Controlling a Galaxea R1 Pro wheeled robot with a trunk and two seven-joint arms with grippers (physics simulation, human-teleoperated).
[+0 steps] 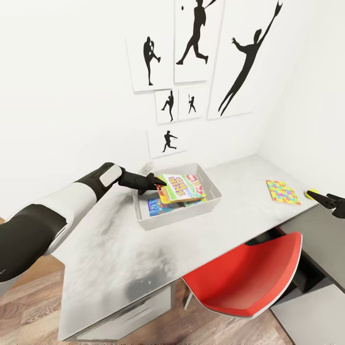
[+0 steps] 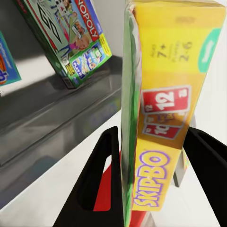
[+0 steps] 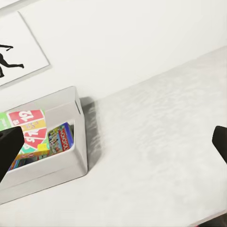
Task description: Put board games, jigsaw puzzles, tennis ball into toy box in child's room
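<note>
The left claw (image 1: 160, 184) is clamped on the Skip-Bo board game (image 1: 184, 188), holding it over the toy box (image 1: 213, 199), which already contains two games. On the surface (image 1: 115, 249), one jigsaw puzzle (image 1: 282, 191) and the tennis ball (image 1: 309, 194) remain beside the right claw (image 1: 326, 199), spread wide and empty.

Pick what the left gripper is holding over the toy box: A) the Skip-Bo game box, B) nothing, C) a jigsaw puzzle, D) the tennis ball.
A: the left gripper has its fingers on both sides of the yellow Skip-Bo game box, above the toy box.
</note>
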